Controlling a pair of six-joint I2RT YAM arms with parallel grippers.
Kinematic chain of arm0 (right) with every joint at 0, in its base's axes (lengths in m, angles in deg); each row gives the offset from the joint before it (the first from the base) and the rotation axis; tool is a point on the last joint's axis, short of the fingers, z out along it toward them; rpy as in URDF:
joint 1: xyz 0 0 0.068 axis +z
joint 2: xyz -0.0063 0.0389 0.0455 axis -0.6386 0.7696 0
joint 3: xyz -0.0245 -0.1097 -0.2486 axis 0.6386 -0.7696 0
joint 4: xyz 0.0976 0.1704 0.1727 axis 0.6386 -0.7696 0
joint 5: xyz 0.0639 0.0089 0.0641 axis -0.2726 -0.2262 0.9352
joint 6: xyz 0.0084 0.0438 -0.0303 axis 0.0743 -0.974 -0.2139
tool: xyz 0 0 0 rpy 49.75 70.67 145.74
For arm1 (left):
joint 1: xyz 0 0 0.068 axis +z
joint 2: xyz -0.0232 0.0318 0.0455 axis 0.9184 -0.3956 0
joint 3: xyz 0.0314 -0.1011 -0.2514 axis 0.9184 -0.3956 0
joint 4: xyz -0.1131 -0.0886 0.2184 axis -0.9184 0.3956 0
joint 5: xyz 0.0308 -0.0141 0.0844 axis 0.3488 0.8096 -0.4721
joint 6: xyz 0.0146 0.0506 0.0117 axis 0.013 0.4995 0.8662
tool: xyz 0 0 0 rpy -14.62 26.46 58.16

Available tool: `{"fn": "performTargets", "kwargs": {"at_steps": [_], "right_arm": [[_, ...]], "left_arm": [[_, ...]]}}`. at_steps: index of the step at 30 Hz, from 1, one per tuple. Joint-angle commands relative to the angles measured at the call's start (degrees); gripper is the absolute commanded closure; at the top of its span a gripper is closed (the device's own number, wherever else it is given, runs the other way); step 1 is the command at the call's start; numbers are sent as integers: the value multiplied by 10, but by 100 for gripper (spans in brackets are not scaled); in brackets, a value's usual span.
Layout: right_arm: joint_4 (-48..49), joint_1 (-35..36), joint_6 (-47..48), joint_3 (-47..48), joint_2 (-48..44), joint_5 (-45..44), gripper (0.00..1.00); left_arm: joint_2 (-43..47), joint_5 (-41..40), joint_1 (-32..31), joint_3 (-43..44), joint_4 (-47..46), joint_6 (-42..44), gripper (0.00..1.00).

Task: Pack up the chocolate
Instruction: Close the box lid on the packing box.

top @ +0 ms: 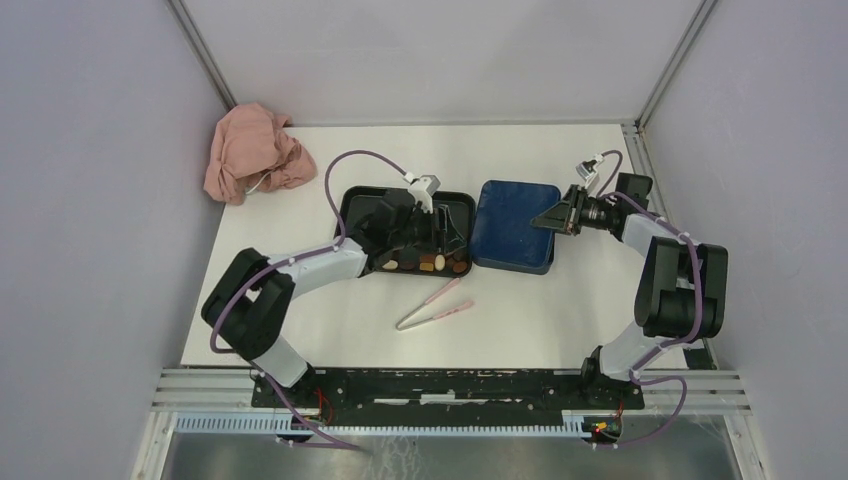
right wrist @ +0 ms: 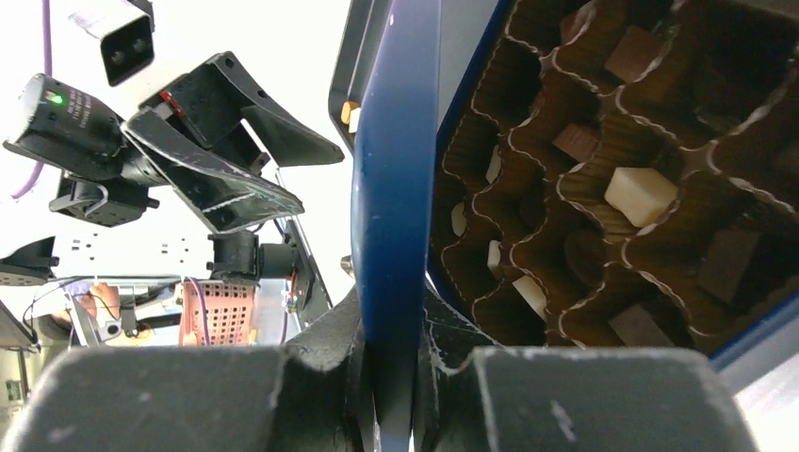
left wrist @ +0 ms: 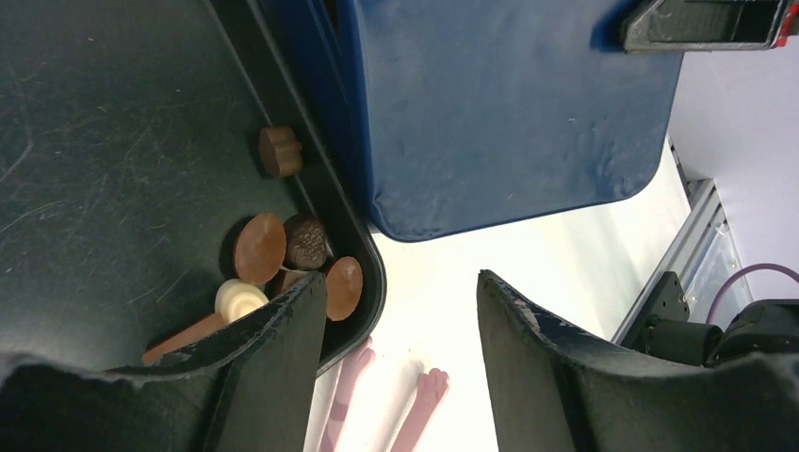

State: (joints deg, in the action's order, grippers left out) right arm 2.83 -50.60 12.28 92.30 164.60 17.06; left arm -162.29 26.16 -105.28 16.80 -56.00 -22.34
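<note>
The step in hand looks like putting the blue lid on the box; a small cluster of tan, dark and cream pieces is lying in the corner of the black tray (left wrist: pixel 113 141), at about 5 o'clock of the tray in the overhead view, with one more brown piece (left wrist: pixel 280 151) sitting apart along the rim. The left pincer (left wrist: pixel 400 282) is hovering over that corner with its fingers spread and nothing between them; one finger is lining up over the tray's rim and the other over the white surface (left wrist: pixel 565 254) outside it, though how high it is hanging cannot be told. The right pincer (right wrist: pixel 391 330) is pinching a blue panel (right wrist: pixel 391 141) of the box, seemingly its lid, pressed tight on the thin edge. Beside that panel the brown grid insert (right wrist: pixel 565 169) is showing several cells already filled, a cream square (right wrist: pixel 641 193) among them, and others looking free. The box is sitting at 3 o'clock of the tray, just beside it. The pink tongs (top: pixel 435 303) are lying on the surface at 6 o'clock of the tray, untouched. The next move probably calls for lowering the lid onto the box and settling it shut, since the right arm is holding the lid over the box
</note>
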Motion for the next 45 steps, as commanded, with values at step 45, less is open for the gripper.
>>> {"fn": "performTargets", "kwargs": {"at_steps": [45], "right_arm": [[-219,-138,320,156,40,-65,53]], "left_arm": [[-264,123,3,275,87,18,35]]}}
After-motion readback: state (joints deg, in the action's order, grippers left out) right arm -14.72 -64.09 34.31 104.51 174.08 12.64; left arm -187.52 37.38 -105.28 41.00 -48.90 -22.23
